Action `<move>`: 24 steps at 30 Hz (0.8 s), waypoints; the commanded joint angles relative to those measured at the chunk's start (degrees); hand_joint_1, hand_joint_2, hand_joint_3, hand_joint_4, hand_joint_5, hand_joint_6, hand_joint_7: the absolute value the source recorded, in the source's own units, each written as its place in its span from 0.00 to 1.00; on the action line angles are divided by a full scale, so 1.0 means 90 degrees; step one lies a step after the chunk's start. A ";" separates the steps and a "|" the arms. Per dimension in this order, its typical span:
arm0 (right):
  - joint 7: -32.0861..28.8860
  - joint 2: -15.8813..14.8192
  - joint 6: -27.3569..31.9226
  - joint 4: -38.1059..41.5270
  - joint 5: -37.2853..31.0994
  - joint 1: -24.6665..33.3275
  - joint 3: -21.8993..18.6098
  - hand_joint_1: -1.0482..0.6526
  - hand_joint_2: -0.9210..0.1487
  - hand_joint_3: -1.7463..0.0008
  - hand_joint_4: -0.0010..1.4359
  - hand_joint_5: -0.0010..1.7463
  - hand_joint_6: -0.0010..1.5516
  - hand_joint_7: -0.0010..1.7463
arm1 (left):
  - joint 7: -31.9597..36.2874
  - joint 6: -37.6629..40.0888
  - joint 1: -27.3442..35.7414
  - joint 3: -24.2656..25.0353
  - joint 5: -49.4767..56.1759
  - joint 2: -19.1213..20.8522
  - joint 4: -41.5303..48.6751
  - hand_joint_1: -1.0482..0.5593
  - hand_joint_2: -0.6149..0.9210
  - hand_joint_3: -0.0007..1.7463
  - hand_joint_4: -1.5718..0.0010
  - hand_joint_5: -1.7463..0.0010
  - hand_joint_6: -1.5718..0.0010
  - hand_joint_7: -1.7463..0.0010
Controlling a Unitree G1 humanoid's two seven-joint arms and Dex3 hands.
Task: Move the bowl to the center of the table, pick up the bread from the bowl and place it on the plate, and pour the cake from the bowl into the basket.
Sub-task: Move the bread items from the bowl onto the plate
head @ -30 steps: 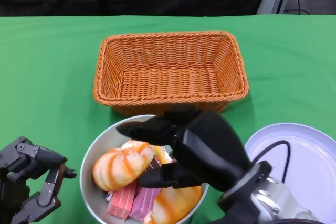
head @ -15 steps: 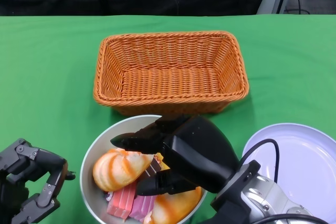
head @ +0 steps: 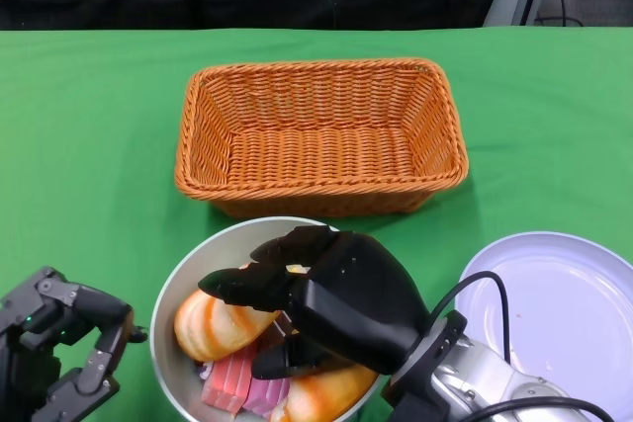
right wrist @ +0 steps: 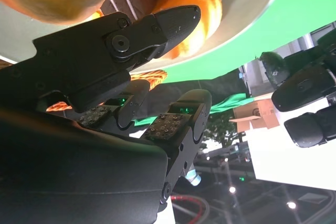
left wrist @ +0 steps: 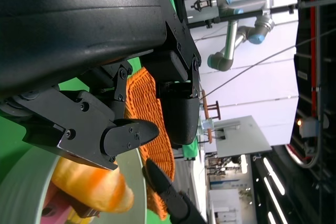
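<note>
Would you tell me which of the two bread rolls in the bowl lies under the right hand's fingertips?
The left roll: the right hand reaches over it, while the other roll lies under the wrist.

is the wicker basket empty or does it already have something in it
Empty. The head view shows the basket's bare woven floor with nothing on it, while the bread and cake are in the bowl nearer the robot.

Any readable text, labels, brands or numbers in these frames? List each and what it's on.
None readable in any view.
The basket, bowl, plate and right robot hand carry no visible print.
Background room in the left wrist view: no lettering legible, too small and blurred.
</note>
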 commanded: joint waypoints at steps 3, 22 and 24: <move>-0.0375 0.0009 0.0027 0.0463 -0.0177 -0.0375 0.0149 0.22 0.07 0.99 0.50 0.06 0.41 0.00 | 0.0162 -0.0242 -0.0071 0.0011 0.0143 0.0049 0.0177 0.58 0.91 0.32 0.49 0.15 0.51 0.27; -0.0856 0.0178 0.0271 0.1974 -0.0156 -0.1286 0.0368 0.26 0.04 0.99 0.53 0.05 0.44 0.01 | 0.0137 -0.0197 -0.0090 0.0002 -0.0064 0.0053 0.0203 0.60 0.80 0.54 0.49 0.16 0.50 0.27; -0.0825 0.0180 0.0219 0.2070 -0.0076 -0.1309 0.0384 0.27 0.03 0.99 0.55 0.06 0.45 0.02 | 0.0130 -0.0164 -0.0083 -0.0006 -0.0091 0.0072 0.0170 0.59 0.80 0.53 0.49 0.17 0.50 0.29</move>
